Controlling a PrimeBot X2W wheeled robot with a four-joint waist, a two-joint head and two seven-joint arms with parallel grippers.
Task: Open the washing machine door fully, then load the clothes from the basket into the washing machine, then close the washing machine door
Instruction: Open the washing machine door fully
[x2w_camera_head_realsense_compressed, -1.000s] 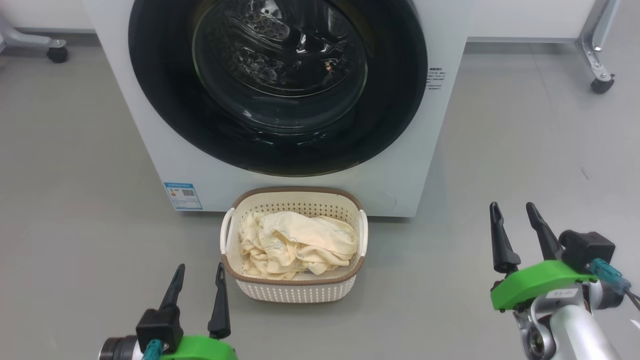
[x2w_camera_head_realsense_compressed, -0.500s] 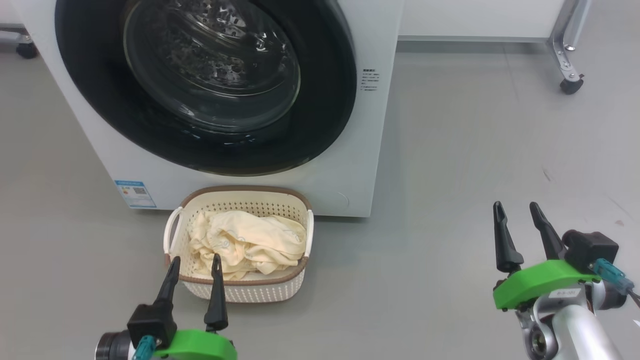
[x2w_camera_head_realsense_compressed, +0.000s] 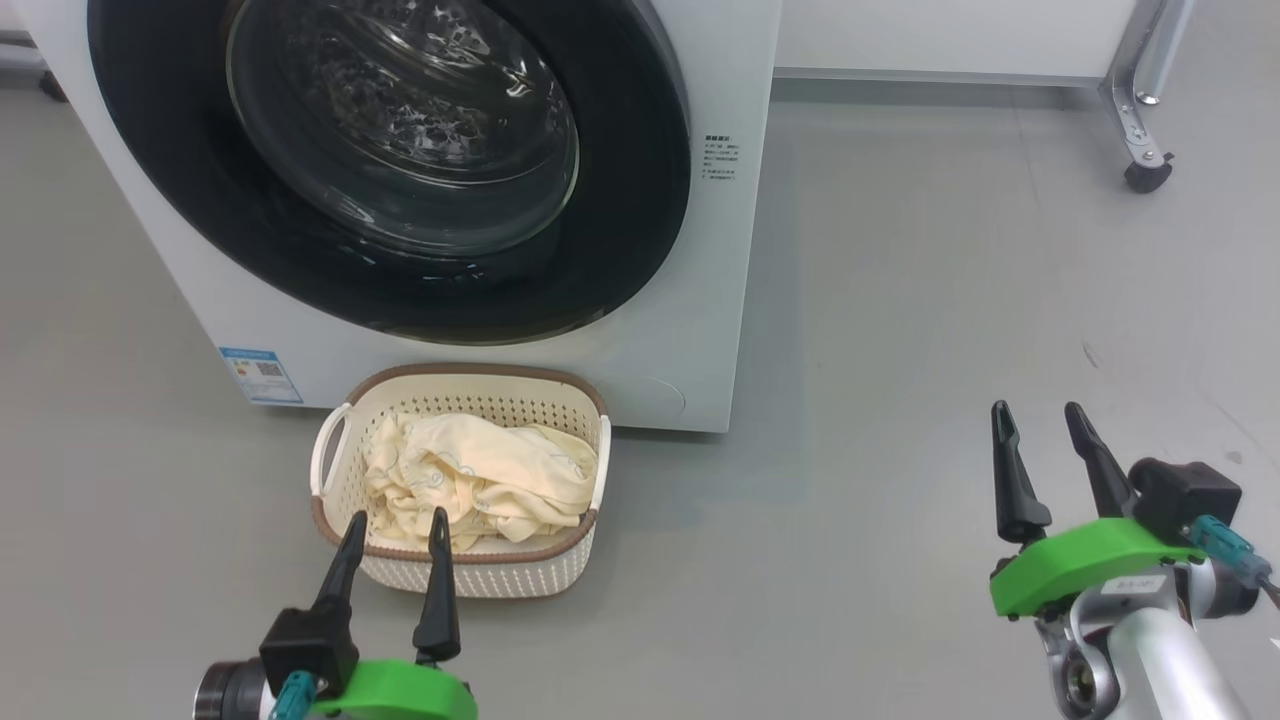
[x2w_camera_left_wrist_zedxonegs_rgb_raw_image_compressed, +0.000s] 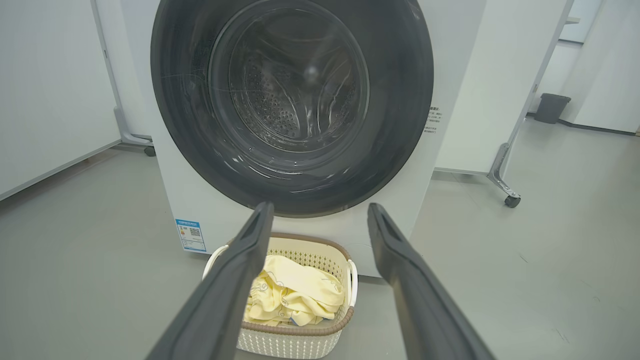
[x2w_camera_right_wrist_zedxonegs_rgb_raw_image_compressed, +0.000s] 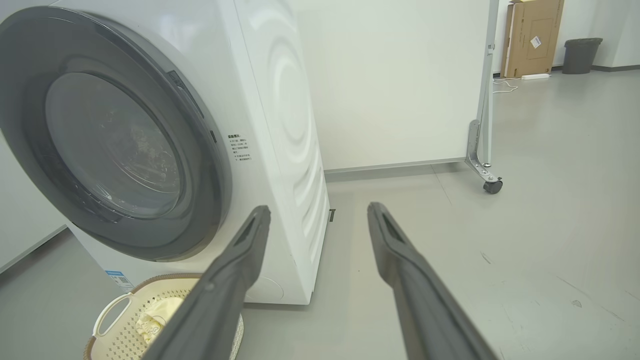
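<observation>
Upper left: washing machine door (x2w_camera_head_realsense_compressed: 400, 130) shut, rigid, likely slippery; hook its right-edge recess. Lower left: clothes (x2w_camera_head_realsense_compressed: 480, 480) in basket (x2w_camera_head_realsense_compressed: 470, 372), soft, light; pinch fold. Left end effector (x2w_camera_head_realsense_compressed: 398, 513), right end effector (x2w_camera_head_realsense_compressed: 1035, 406) wide, empty.

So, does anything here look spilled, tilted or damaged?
Nothing stands out. The small cream perforated plastic basket stands upright before the white washing machine, the pale yellow clothes all inside it; the round black-ringed glass door sits shut.
</observation>
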